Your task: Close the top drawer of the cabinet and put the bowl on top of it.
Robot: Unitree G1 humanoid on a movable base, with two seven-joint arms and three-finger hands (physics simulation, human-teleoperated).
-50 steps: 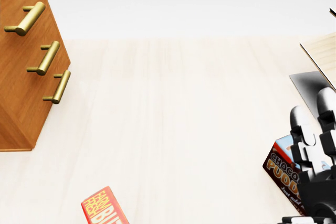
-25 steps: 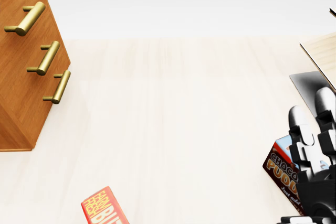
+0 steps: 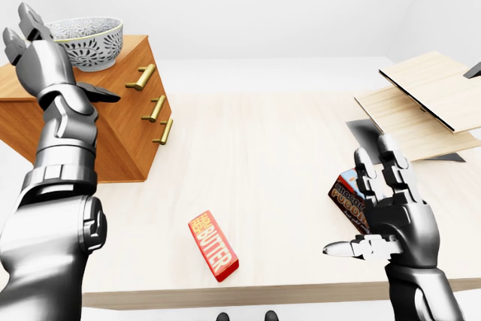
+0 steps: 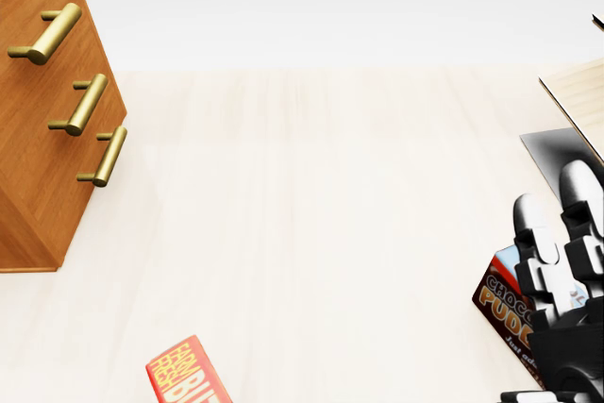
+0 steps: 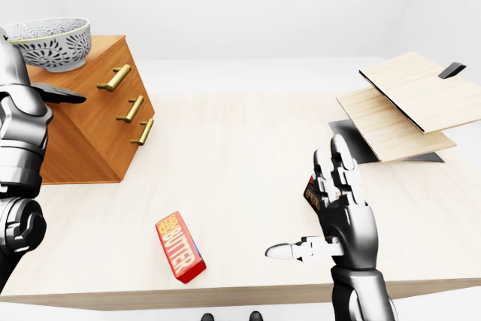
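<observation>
1. Left-eye view: the patterned bowl (image 3: pixel 89 39) sits upright on top of the cabinet (image 3: pixel 113 129), toward its left end. The top drawer (image 3: pixel 140 77) looks flush with the two below, so you can judge it shut. Your left hand (image 3: pixel 41 58) is raised just left of the bowl, fingers spread and holding nothing. Whether a fingertip touches the rim is hard to tell.
2. Head view: the bowl is out of frame. Your right hand (image 4: pixel 557 252) is at the bottom right, fingers apart and empty, over the chocolate pudding box (image 4: pixel 498 304), well apart from the cabinet.
3. Right-eye view: the butter box (image 5: pixel 179 247) lies between the cabinet and the right hand. The left hand is much the nearer. The bowl lies to its right, so any last nudge falls to that hand.
</observation>
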